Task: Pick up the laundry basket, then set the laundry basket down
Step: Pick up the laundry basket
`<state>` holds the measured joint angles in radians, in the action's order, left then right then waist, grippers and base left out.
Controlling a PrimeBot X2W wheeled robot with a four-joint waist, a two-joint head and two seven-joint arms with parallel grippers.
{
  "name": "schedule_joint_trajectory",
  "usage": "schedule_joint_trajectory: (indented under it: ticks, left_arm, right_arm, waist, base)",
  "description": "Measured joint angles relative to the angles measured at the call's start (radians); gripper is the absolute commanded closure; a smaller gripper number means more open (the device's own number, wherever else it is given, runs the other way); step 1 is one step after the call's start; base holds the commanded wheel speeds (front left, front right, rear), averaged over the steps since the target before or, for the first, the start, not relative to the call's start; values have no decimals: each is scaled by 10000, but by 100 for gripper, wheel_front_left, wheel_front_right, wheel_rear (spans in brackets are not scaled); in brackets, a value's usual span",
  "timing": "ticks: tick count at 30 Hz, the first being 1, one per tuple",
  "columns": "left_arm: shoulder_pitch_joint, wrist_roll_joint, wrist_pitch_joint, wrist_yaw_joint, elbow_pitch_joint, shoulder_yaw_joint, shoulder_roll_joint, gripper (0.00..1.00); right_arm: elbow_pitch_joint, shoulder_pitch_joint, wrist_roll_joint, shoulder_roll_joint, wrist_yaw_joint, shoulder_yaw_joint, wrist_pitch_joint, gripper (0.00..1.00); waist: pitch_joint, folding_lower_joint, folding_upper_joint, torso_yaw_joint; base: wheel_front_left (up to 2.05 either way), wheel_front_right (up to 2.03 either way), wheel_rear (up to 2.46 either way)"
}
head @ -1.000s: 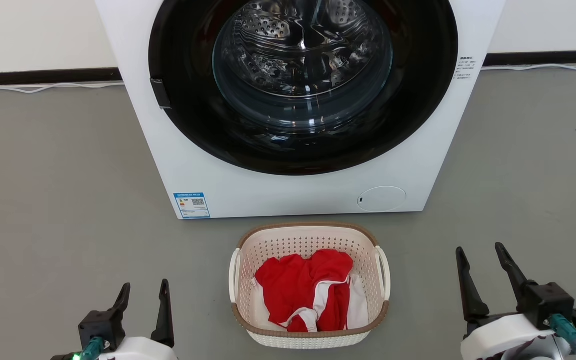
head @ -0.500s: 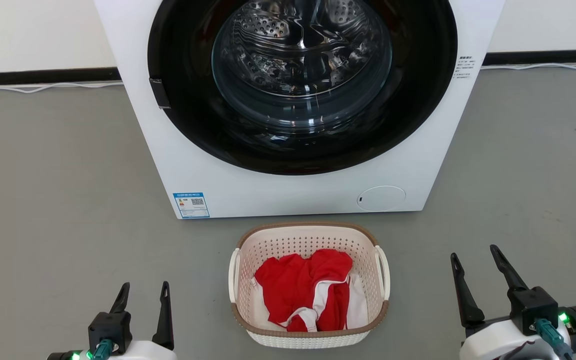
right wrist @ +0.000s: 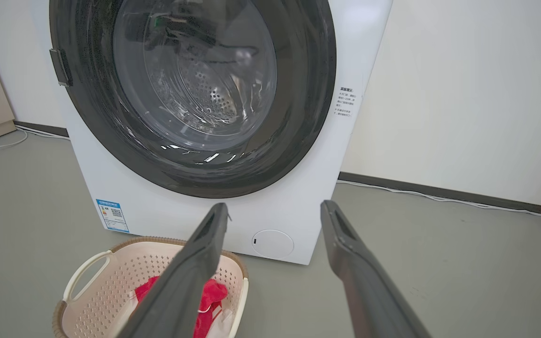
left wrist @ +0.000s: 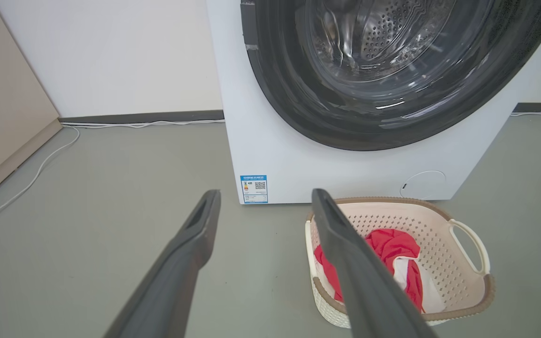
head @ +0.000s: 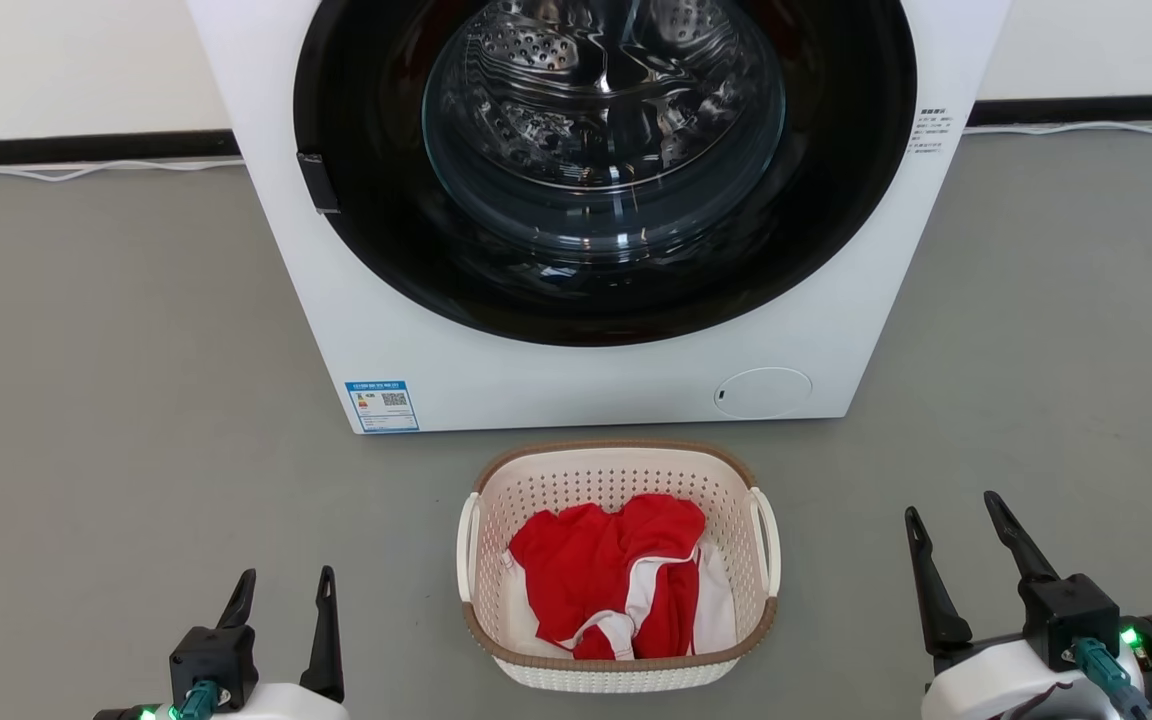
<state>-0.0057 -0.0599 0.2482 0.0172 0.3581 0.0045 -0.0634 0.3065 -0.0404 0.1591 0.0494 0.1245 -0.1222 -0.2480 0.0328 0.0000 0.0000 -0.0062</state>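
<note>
Laundry basket [head: 616,478]; left hand [head: 287,574], right hand [head: 951,505] spread, empty

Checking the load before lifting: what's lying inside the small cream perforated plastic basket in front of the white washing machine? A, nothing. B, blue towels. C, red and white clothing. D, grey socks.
C: crumpled red and white clothing lies in the bottom of the cream perforated plastic basket.

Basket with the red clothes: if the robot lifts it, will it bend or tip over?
The basket probably stays stiff: its holed walls look like hard plastic. It is likely light, with just some red and white clothes inside. Lifted by one handle alone it might tilt, so both sides seem safer.
</note>
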Motion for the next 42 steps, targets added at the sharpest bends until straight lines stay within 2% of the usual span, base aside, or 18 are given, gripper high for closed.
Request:
schedule_joint_trajectory:
  ticks: [14, 27, 34, 42]
  left_arm:
    - [-456, 10, 0, -192, -12, 44, 63, 0]
    - [-3096, 171, 77, -560, 838, -462, 219, 0]
    - [-4783, -21, 84, -775, 1996, -690, 268, 0]
    - [-6500, -443, 84, -892, 3542, -1164, 320, 0]
  right_arm:
    - [65, -188, 2, -15, 0, -36, 0, 0]
    - [755, -2671, 27, -6, 0, -21, -19, 0]
    - [1841, -4169, 249, 23, 0, -284, -31, 0]
    - [3969, -5698, 775, 92, 0, -548, -33, 0]
  waist:
    - [835, 0, 0, 43]
    - [3347, 0, 0, 148]
    - [4816, 0, 0, 291]
    - [6311, 1, -1, 495]
  base:
    - [0, 0, 0]
    - [0, 0, 0]
    - [0, 0, 0]
    - [0, 0, 0]
